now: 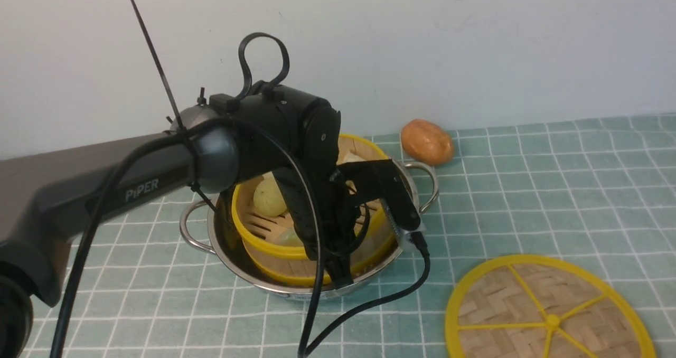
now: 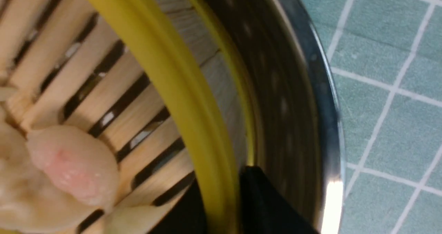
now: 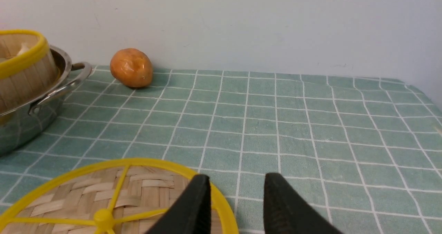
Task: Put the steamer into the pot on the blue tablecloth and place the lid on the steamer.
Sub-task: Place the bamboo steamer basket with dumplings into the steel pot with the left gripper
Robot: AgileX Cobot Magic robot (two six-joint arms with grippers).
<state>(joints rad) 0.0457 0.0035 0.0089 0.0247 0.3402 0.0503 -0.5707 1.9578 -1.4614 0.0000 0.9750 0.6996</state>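
Bamboo steamer [image 1: 266, 223], yellow rim, buns on its slatted floor, sits inside the shiny steel pot [image 1: 237, 271]. Pot upright on blue checked tablecloth [image 1: 528, 189]. Woven lid [image 1: 549, 316] flat on cloth, apart from the pot.

Soft, even light throughout. The left wrist view is blurred, probably from closeness, with glare on the pot [image 2: 293, 106].

Plain off-white wall [image 1: 475, 41] at the back, matte, carrying a few faint scuffs and small specks, lit softly and evenly, its foot running in one straight line across the front view, tone slightly greyer leftward.
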